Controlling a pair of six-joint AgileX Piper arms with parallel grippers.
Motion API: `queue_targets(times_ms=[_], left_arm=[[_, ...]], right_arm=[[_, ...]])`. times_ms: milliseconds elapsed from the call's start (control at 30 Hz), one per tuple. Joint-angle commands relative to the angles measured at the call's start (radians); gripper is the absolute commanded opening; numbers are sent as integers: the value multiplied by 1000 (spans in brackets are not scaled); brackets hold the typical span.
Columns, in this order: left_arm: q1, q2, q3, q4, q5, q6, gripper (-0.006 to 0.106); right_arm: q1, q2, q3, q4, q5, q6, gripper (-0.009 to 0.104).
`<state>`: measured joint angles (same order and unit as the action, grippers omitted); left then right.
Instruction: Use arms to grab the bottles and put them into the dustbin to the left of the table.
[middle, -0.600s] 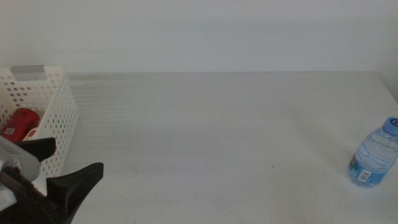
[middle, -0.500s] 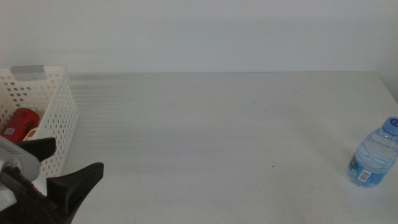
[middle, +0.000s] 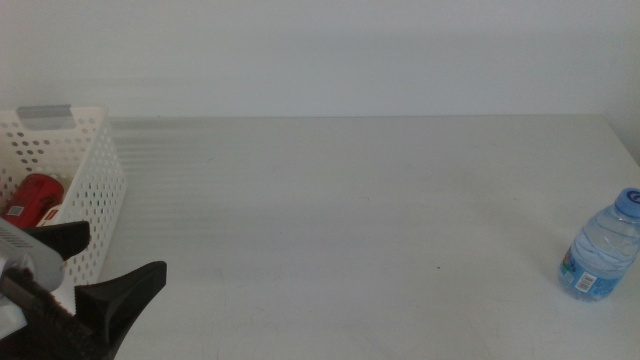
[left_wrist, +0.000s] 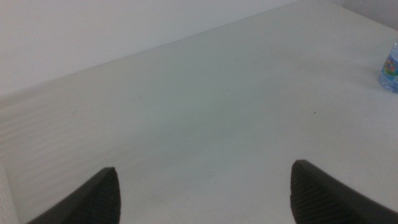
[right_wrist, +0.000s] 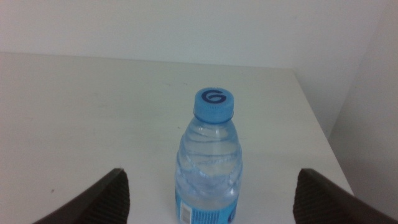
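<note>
Middle view: red drink can (middle: 32, 197) lies inside the white dustbin (middle: 95, 180) at far left. The blue-capped water bottle (middle: 602, 247) stands alone on the surface (middle: 350, 220), far right. Left gripper (middle: 95, 270) hangs by the dustbin, jaws wide, holding nothing.
Left wrist view: jaws spread, bare surface between them, bottle far off.
Right wrist view: right gripper (right_wrist: 211, 199) wide open, bottle upright between its jaws, not gripped.
Progress: the can is binned, the water bottle is left; yellow bottle unseen.

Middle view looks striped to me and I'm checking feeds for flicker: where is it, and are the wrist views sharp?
Middle view: faint horizontal bands cross the table beside the basket. Left wrist view: similar bands, soft overall, open left gripper. Right wrist view: bottle sharp, open right gripper dark-edged.
</note>
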<state>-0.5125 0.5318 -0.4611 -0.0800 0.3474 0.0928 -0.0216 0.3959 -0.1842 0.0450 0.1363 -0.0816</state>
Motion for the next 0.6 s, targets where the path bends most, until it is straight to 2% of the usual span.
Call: queue_targets(times_ms=[0, 300, 567], left_arm=[[-3, 3, -28, -6, -76, -14, 90], [-3, 3, -28, -6, -76, -14, 90], [-3, 3, -28, -6, -76, -14, 90]], right_arm=[[-7, 52, -14, -6, -159, -1, 74], [-7, 76, 198, -5, -530, 57, 74], [-7, 99, 205, -6, -528, 160, 74]])
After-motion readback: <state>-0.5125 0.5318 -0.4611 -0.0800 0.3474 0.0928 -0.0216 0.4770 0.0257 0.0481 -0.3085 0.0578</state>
